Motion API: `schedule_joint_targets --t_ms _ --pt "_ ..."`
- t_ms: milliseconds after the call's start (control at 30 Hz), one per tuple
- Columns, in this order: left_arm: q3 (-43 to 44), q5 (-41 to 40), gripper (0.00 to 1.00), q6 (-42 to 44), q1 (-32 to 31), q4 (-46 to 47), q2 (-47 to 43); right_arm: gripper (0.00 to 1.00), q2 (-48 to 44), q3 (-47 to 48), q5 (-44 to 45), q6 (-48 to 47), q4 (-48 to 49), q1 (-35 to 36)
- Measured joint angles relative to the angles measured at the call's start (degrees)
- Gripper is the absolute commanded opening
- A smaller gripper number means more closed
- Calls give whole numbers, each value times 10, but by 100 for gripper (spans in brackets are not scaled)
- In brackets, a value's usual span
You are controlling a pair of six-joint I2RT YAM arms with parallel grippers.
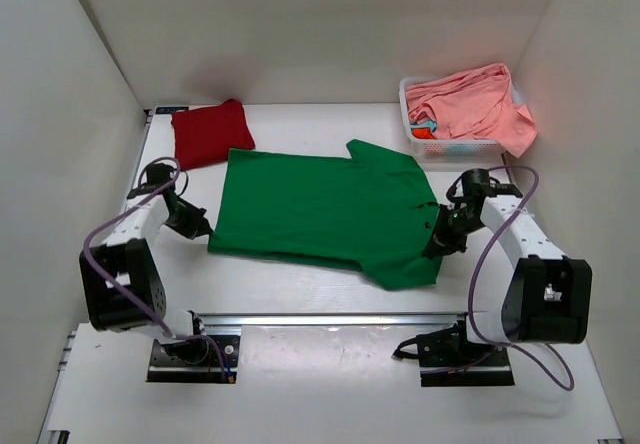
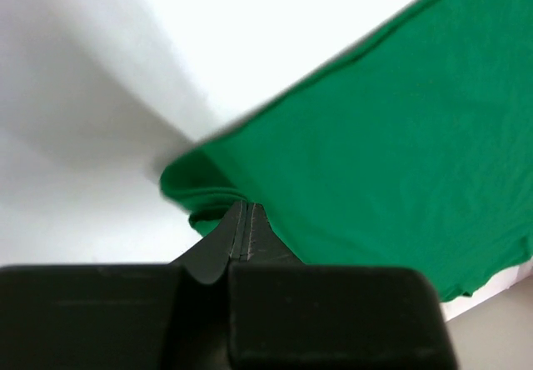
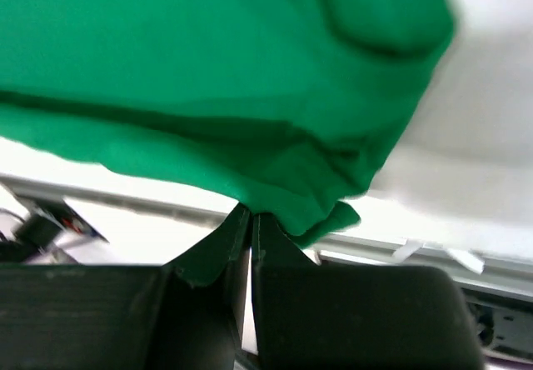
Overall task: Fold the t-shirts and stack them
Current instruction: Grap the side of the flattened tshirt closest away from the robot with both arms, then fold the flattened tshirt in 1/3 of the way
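Observation:
The bright green t-shirt (image 1: 320, 209) lies spread across the middle of the table. My left gripper (image 1: 196, 228) is shut on its near-left corner; in the left wrist view the green cloth (image 2: 383, 153) bunches at the pinched fingertips of the left gripper (image 2: 243, 207). At the shirt's near-right edge by the sleeve, my right gripper (image 1: 437, 241) is shut on the cloth; the right wrist view shows the green fabric (image 3: 208, 78) lifted and gathered at that gripper (image 3: 251, 213). A dark red t-shirt (image 1: 210, 132) sits folded at the back left. The salmon pink t-shirt (image 1: 470, 102) is heaped in the basket.
A white lattice basket (image 1: 455, 147) stands at the back right, against the right wall. White walls close in the left, right and back sides. A metal rail (image 1: 330, 319) runs along the near edge by the arm bases.

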Motion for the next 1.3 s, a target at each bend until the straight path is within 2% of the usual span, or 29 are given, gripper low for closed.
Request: schedule_joint_targets --t_ms 333,533,567,733,867,1233,1267,1300 --pt "103 21 0 1 -7 23 152 0 100 86 12 8 35 -48" --pt "181 34 0 9 -18 24 224 0 151 118 17 8 47 -50" --pt "186 35 11 9 -18 25 233 2 160 123 17 8 49 -49" --pt "189 40 40 14 -15 19 251 19 200 141 20 9 66 -48" --pt "189 40 41 15 -9 13 250 26 213 155 28 10 79 -48" --pt "113 40 41 20 -13 12 198 25 213 177 34 10 95 -32" --pt "111 38 40 21 -16 10 198 25 213 176 34 10 96 -30" --pt "111 35 31 23 -21 8 198 25 211 174 33 11 98 -28"
